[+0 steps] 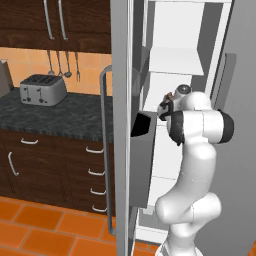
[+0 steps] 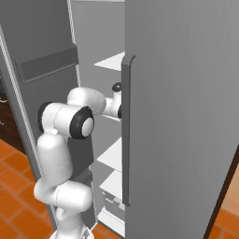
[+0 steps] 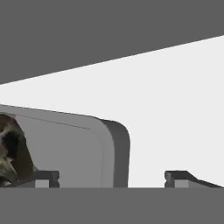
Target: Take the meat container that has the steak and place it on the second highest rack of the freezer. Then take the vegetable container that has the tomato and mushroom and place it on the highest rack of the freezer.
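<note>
Inside the freezer, the gripper is seen spread wide around the near right corner of the meat container, which is set on a white shelf with the steak lying at its left.

- No text, label, brand, number or sign can be read in any of the three views.
- The toaster on the worktop has a plain grey side with no marking that can be made out.
- The freezer door and its long handle are bare grey, with no badge or lettering.
- The dark door bin and the white shelves carry no print.
- The container seen from the hand view is plain grey, unlabelled.
</note>
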### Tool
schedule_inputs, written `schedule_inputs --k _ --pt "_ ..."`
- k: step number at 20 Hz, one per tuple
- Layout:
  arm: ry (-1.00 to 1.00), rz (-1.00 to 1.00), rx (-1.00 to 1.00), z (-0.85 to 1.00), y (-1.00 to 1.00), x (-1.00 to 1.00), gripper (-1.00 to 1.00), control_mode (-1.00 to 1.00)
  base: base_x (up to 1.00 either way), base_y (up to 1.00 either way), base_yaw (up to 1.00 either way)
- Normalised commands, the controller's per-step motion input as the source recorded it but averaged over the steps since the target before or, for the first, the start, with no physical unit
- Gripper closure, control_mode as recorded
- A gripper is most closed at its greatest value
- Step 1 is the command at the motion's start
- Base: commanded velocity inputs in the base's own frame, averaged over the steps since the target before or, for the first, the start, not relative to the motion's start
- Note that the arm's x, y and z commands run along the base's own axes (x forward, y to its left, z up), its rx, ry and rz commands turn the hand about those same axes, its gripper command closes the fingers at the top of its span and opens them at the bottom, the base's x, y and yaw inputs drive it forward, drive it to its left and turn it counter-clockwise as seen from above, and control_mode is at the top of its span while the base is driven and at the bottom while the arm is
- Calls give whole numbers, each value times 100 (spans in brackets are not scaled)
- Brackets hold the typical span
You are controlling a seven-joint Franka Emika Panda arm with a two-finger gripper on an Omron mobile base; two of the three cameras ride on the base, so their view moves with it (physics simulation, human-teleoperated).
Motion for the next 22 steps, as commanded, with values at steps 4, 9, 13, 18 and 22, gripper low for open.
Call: schedule_inputs --k 4,9,13,18,22 --pt "-8 0 0 15 0 -91 -100 -100 0 0 0" --pt "0 3 0 31 36 -72 -100 -100 0 0 0" --pt "0 1 0 68 18 -49 -100 -100 0 0 0" --pt "1 0 0 47 10 -94 -100 -100 0 0 0" --pt "5 6 0 35 17 -100 -100 -100 0 0 0"
